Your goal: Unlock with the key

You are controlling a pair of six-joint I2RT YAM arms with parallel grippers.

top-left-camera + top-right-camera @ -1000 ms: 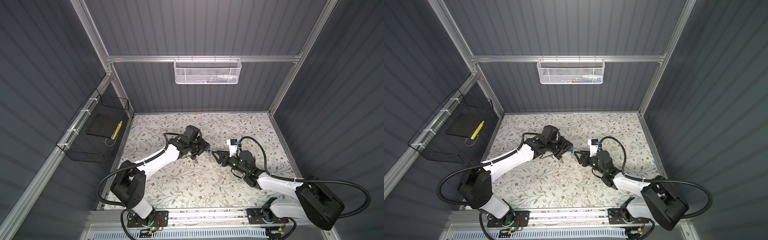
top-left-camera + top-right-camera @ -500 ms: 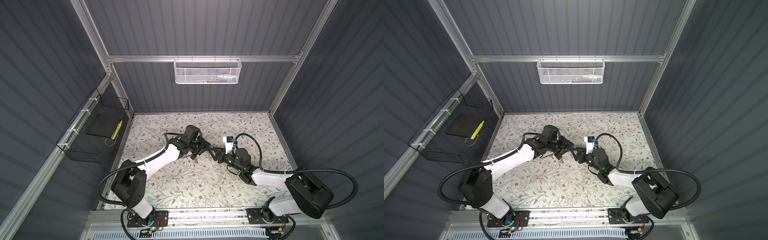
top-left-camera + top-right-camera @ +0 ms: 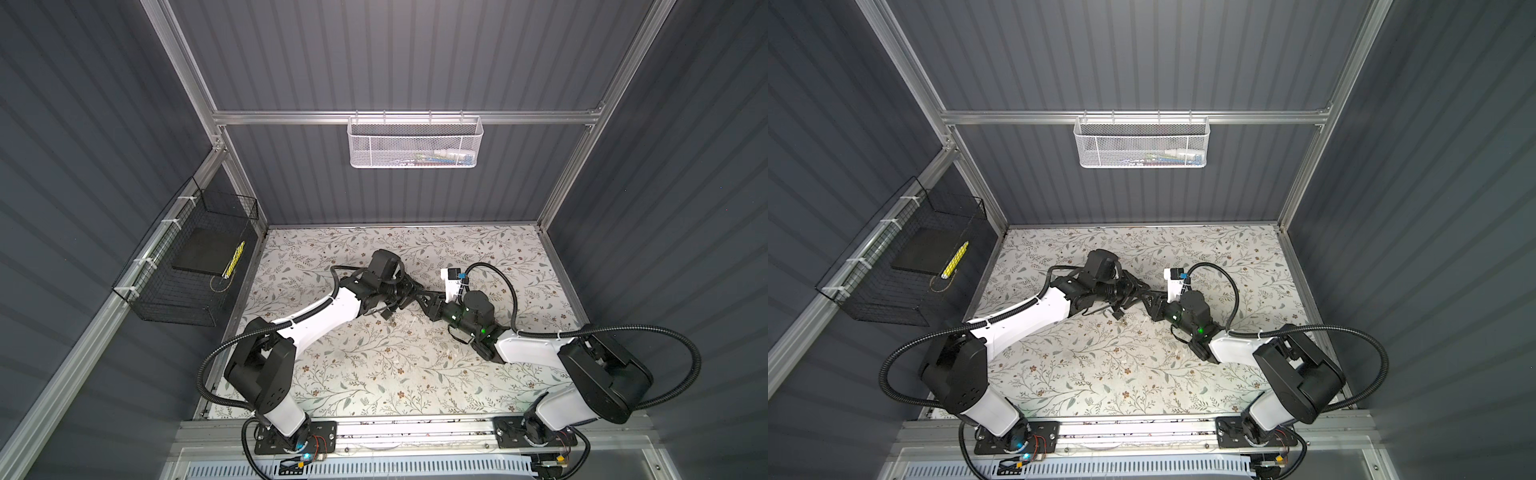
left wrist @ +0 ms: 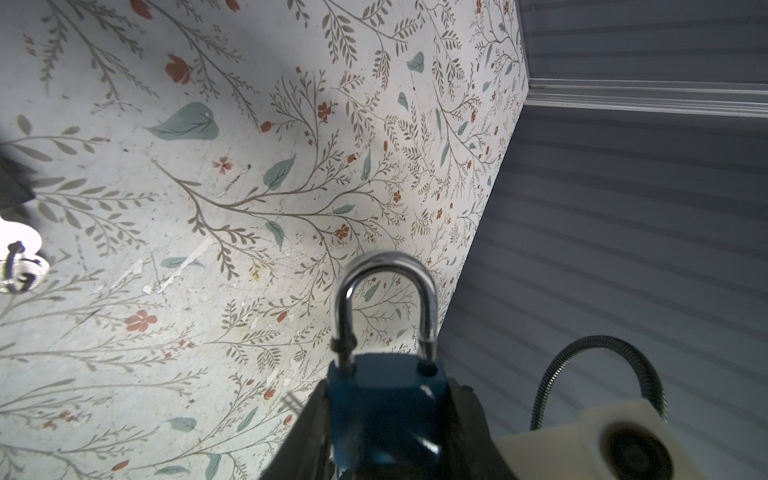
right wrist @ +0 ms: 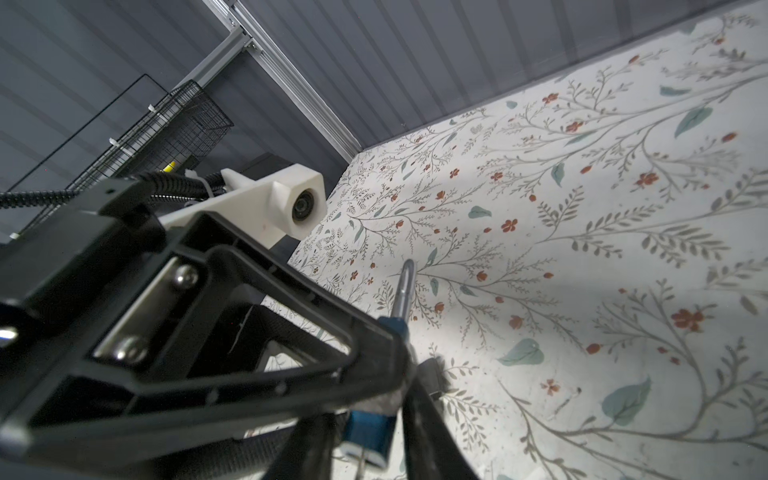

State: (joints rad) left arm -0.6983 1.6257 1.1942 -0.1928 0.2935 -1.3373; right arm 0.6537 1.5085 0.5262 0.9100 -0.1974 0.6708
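Left gripper (image 4: 386,436) clamps padlock (image 4: 384,374) steady. Right gripper (image 3: 430,303) straddles key (image 5: 370,432), pinch unclear: should seat grip, twist about shaft.

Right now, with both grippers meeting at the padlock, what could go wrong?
The left gripper clamps the padlock by its blue body alone, so a twist from the right gripper could turn it in the jaws. The key is not clearly visible at the right gripper; it might grip the body instead.
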